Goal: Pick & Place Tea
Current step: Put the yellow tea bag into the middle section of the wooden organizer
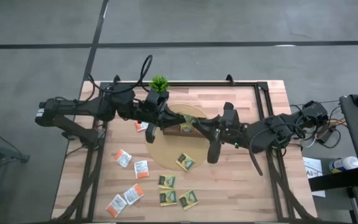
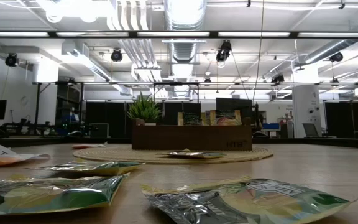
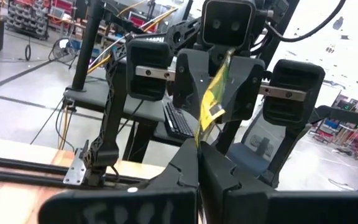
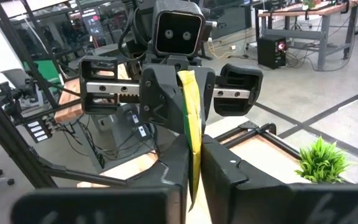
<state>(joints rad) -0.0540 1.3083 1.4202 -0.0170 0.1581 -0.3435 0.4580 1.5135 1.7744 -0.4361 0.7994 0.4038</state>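
A dark green-and-yellow tea sachet is held in the air between my two grippers, high above the brown compartment tray on the round mat. My left gripper reaches in from the table's left and is shut on one end. My right gripper comes from the table's right and is shut on the other end. In the high view the two meet at the sachet. More sachets lie flat on the table: white-and-orange ones and green-and-yellow ones. My left gripper pinches the sachet's near end between its two fingers, coming level from the table's left. The sachet stands on edge, clear of the table. My right gripper pinches the opposite end between its two fingers, coming almost level from the table's right.
A small green potted plant stands at the table's far edge behind the tray. Several loose sachets are scattered over the near left half of the table. Green-and-yellow ones lie right in front of the low camera.
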